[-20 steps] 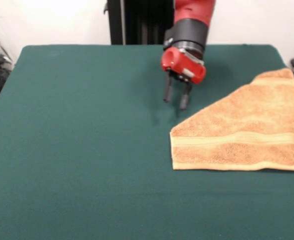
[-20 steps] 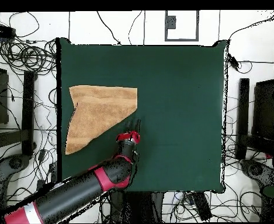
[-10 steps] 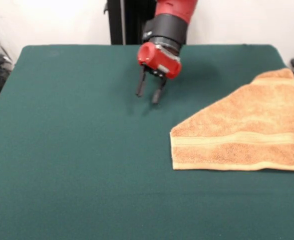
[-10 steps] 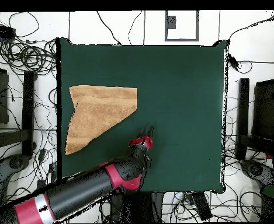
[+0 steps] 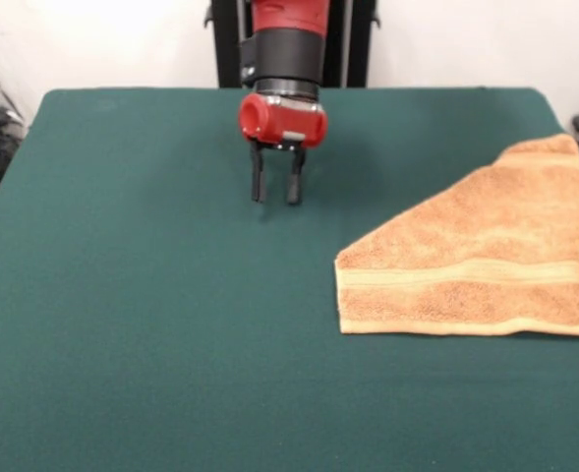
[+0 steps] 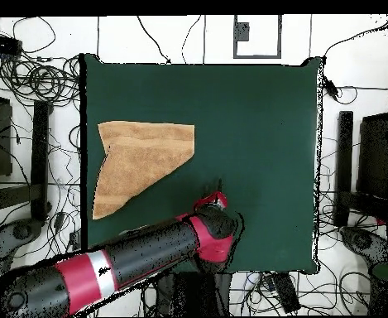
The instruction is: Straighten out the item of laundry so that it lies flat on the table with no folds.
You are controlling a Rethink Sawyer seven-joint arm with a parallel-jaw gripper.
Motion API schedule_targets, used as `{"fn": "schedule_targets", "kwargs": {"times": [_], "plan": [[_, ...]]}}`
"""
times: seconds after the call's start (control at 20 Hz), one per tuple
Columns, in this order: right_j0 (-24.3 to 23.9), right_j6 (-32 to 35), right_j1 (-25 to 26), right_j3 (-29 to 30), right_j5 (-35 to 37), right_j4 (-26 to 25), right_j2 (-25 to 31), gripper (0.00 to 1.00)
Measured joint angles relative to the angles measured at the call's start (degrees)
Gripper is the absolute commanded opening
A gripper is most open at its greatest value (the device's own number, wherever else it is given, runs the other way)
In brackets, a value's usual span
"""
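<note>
Swung further from the towel (image 5: 486, 258) since a second ago: gripper (image 5: 275, 187) now well apart from it, over bare green table (image 5: 151, 324), fingers wide open, holding nothing. Folded into a triangle at the table's edge, one corner cut off in front view.

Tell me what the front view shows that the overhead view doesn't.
Only the front view shows the red and black pincer open, its two dark fingers apart, and the woven band stripe across the orange-tan terry towel. Only the overhead view shows the whole dark green felt-covered table, the towel's full folded outline and the cables on the floor around it. Both show the pincer over bare felt, clear of the towel.
</note>
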Motion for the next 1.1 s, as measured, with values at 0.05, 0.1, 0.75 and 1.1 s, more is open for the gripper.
{"fn": "schedule_targets", "kwargs": {"times": [0.05,0.1,0.75,1.1], "plan": [[-1.0,0.0,-0.9,-0.3,-1.1,-1.6,0.8,1.0],[-2.2,0.0,-2.0,-0.7,-2.4,-3.3,1.9,1.0],[-13.5,0.8,-12.3,-2.5,-4.3,-17.1,14.5,1.0],[-20.4,1.3,-16.8,-2.9,-5.9,-23.4,22.2,1.0]]}}
